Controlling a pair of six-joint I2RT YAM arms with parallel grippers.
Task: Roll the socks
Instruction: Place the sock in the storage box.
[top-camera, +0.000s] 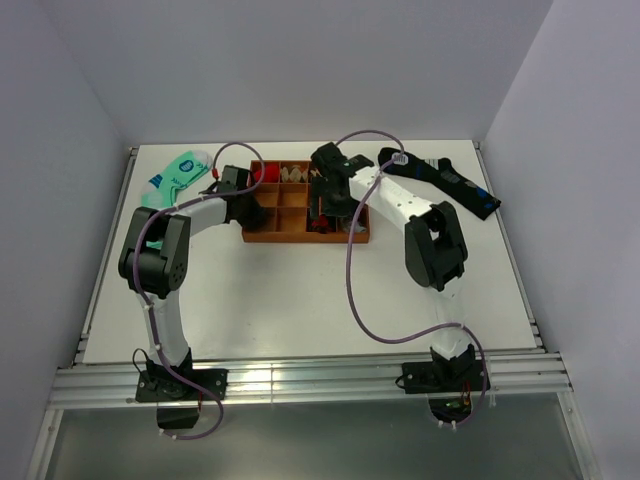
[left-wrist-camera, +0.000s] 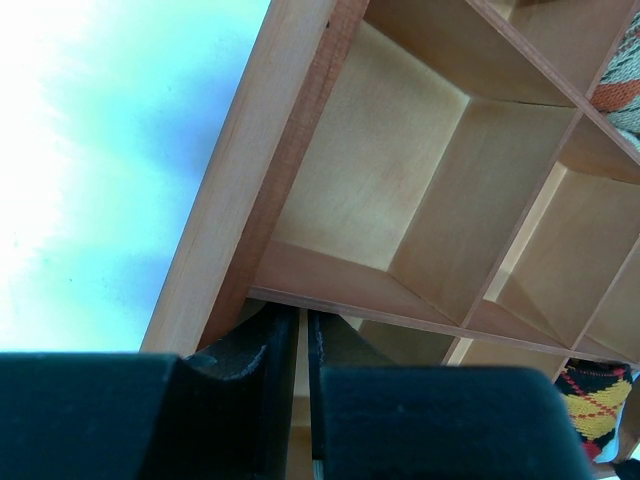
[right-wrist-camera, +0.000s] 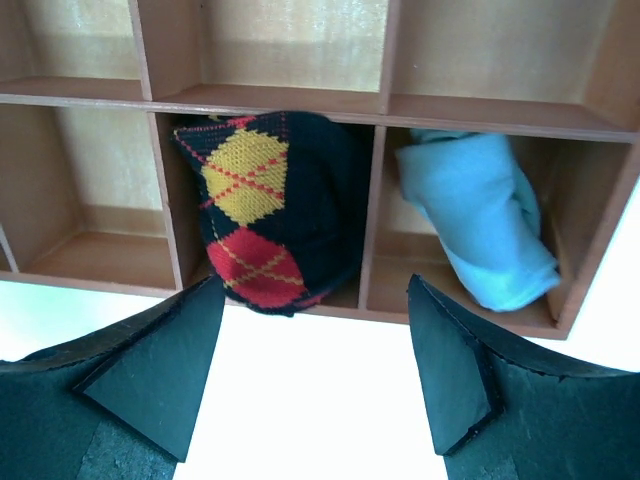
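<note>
A rolled black argyle sock (right-wrist-camera: 268, 215) with red and yellow diamonds sits in a front compartment of the wooden tray (right-wrist-camera: 300, 100); the left wrist view shows its edge (left-wrist-camera: 596, 396). My right gripper (right-wrist-camera: 315, 370) hangs open just in front of that compartment, apart from the sock, with nothing between its fingers. From above it is over the tray's right half (top-camera: 326, 200). My left gripper (left-wrist-camera: 301, 325) is at the tray's left wall (top-camera: 240, 185). Its jaws are closed to a thin gap with nothing held in it.
A rolled light blue sock (right-wrist-camera: 470, 225) fills the compartment right of the argyle one. Other rolled socks lie in the tray's back compartments (top-camera: 283, 172). A mint green sock (top-camera: 180, 172) lies left of the tray and a dark navy sock (top-camera: 445, 180) to its right.
</note>
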